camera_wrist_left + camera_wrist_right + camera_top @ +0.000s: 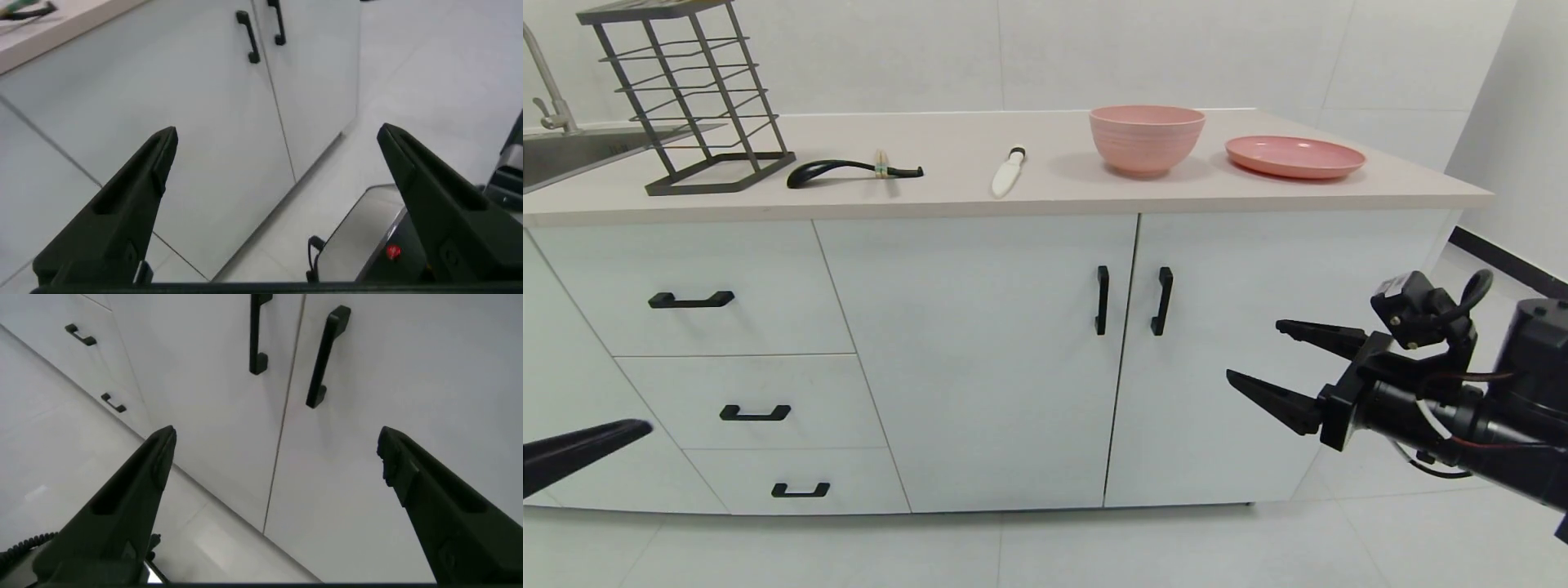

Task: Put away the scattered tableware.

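Both spread and empty, the right gripper [1254,351] and left gripper [278,135] hang before the cabinet doors [980,359]. The bowl [1147,137], plate [1294,155], knife [1007,173] and ladle [825,170] lie on the counter [980,143], above and beyond both. Each arm should rise clear of the counter edge before descending. The rack [686,98] is cut off at the top; the item crossing the ladle handle is unclear.

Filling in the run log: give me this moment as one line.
left claw open | right claw open, before cabinet doors | bowl, plate, knife, ladle on counter | nothing stowed yet
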